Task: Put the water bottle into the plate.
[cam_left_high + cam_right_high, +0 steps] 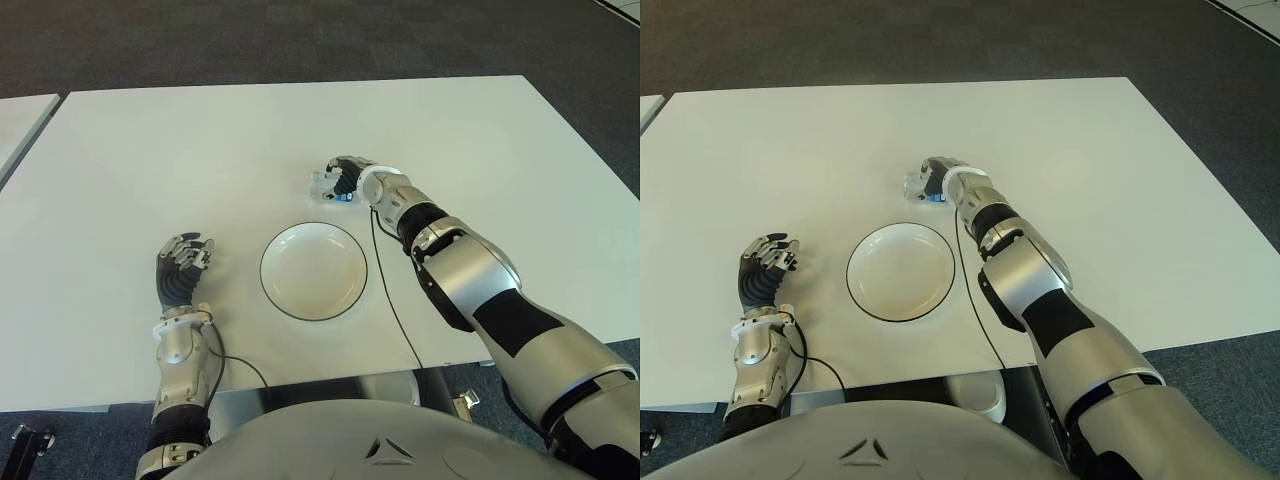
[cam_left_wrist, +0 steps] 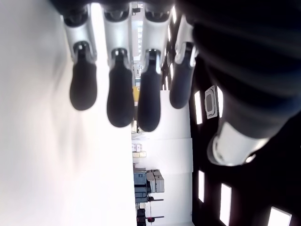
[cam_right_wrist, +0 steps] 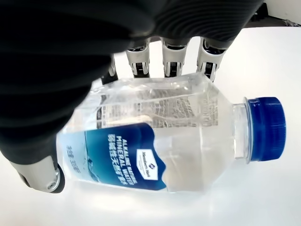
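A small clear water bottle [image 3: 155,141] with a blue label and blue cap lies on its side on the white table [image 1: 200,140], just beyond the plate. My right hand [image 1: 345,178] is over it, fingers wrapped around its far side and thumb across the near side. The bottle [image 1: 322,184] pokes out to the left of that hand, still down at table level. The white plate [image 1: 313,275] with a dark rim sits in front of it, with nothing in it. My left hand [image 1: 182,262] shows to the left of the plate, fingers relaxed and holding nothing.
A black cable [image 1: 392,300] runs from my right forearm across the table toward the near edge, passing the plate's right side. Another white table's corner [image 1: 20,120] shows at the far left. Dark carpet surrounds the table.
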